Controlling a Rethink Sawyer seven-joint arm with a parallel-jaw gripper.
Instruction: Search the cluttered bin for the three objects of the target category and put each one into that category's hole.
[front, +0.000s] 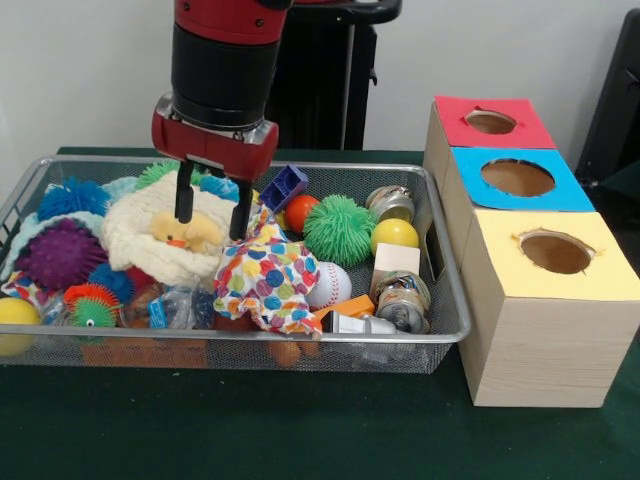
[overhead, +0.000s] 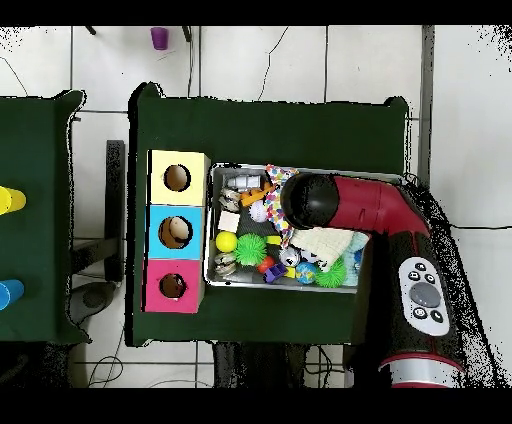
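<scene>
We judge the task barely begun: the wire bin (front: 440, 325) is heaped full, and from the front none of the three holes shows anything inside, though the overhead view hints at something pale in the blue box's hole that we cannot make out. The target category is not shown to us, so we cannot say which three objects count.

Nearest to us in the bin, along the front wall, we see a yellow ball (front: 14, 312) at one end, a small orange-and-green spiky toy (front: 92, 305), a polka-dot cloth (front: 265, 278) draped over the middle, a white baseball (front: 330, 284) beside it, and a metal jar (front: 404, 300) at the other end under a pale wooden block (front: 396, 259). Farther back lie a purple spiky ball (front: 58, 253), a cream plush duck (front: 175, 238), a green spiky ball (front: 339, 229), a smaller yellow ball (front: 395, 234) and an orange ball (front: 299, 212); at the rear, a blue spiky ball (front: 72, 195) and a blue plastic block (front: 284, 186).

The gripper (front: 212, 208) hangs over the plush duck with its two fingers spread, holding nothing, tips just at the plush.

Beside the bin stand the three boxes: yellow box (front: 600, 280) nearest, blue box (front: 470, 185) behind it, red box (front: 455, 115) farthest
</scene>
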